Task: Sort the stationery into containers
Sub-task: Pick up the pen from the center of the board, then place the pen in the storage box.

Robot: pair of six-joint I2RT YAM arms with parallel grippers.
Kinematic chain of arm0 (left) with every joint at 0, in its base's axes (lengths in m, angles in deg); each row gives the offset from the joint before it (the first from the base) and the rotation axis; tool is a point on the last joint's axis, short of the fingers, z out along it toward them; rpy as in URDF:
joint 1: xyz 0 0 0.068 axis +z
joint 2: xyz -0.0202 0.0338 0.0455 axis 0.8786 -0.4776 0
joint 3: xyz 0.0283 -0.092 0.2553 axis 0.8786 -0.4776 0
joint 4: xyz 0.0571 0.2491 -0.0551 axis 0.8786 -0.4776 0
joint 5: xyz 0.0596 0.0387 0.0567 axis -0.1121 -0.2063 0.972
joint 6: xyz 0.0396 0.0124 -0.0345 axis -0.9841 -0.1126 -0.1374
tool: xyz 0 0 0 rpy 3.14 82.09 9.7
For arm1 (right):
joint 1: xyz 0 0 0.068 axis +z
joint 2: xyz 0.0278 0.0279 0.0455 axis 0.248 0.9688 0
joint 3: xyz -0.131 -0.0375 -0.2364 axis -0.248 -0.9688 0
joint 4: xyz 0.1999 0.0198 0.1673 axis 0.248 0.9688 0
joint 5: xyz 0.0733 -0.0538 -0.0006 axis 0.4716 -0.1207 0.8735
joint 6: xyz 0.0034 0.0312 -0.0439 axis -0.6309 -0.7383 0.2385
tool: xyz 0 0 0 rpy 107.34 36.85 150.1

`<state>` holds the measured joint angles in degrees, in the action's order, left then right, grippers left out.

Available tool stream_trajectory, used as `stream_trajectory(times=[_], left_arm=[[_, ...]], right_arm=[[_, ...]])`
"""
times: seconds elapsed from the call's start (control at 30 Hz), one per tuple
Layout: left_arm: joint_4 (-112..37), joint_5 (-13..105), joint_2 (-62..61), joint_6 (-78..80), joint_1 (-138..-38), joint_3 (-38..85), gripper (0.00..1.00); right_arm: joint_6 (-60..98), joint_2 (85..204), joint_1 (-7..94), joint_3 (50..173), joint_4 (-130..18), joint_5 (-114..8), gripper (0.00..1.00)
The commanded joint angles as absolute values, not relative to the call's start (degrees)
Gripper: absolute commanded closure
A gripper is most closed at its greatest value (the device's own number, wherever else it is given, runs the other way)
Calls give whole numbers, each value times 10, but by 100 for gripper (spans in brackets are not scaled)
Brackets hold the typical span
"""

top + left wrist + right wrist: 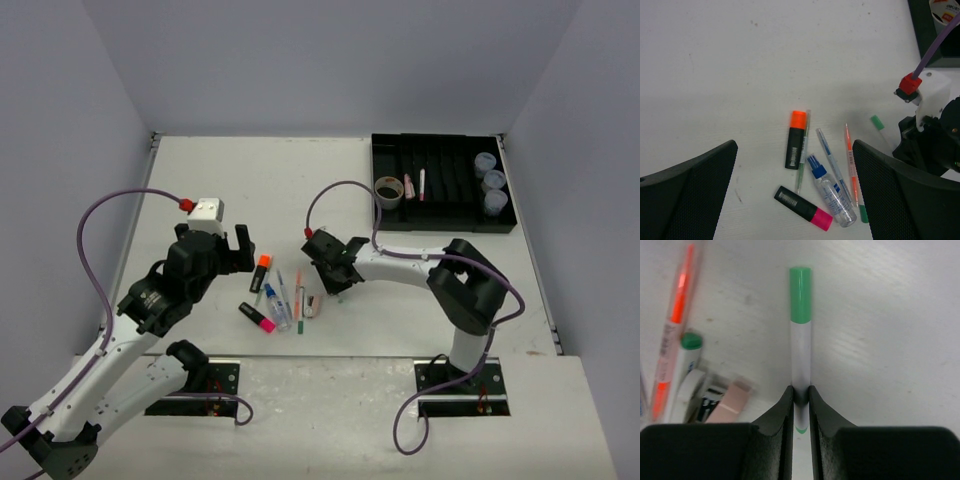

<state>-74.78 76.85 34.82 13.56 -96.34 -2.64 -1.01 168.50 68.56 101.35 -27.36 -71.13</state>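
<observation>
1. I am clamping my right pincer [801, 390] on the green-capped pen [801, 340]. Both pads are squeezing its white barrel near the tail, and the cap is pointing away from me.
2. I am gripping across the barrel because, as I judge it, so thin a pen offers no other hold. Its length is running straight out between my fingers.
3. The pen is sitting at the right edge of the pile on the table [250, 180], beside the orange pen [675, 330] but apart from it. I judge that taking this outlier is sparing its neighbours a knock. I cannot tell whether it is off the surface yet.
4. My left pincer [218, 245] is standing fully wide and gripping nothing. It is hovering to the left of the orange highlighter [797, 140], the pink highlighter [802, 207] and the clear bottle [830, 192].
5. The tray [440, 226] is waiting at the far right corner, well apart from the pile. It is already carrying the tape roll [388, 190], 2 pens [421, 184] and 3 tubs [492, 181], so I judge the job is partly done.
6. My right arm is folding at the elbow above its base and reaching left, with its wrist dipping low to the table.
7. My left arm is stretching forward from its base, with its wrist tilting down toward the pile.
</observation>
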Motion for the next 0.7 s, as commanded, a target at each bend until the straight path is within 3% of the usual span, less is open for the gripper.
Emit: stream_trajectory(times=[0.0,0.13,0.3,0.67], left_arm=[[-729,765,353,118,-961,-26,0],[-730,766,353,118,-961,-26,0],[-729,763,354,118,-962,-26,0],[-728,761,357,117,-962,-27,0]], right_arm=[[9,1616,634,1013,-248,-762,97],[41,1550,546,1020,-241,-769,96],[89,1562,399,1078,-246,-755,100],[142,1816,228,1368,-198,-777,100]])
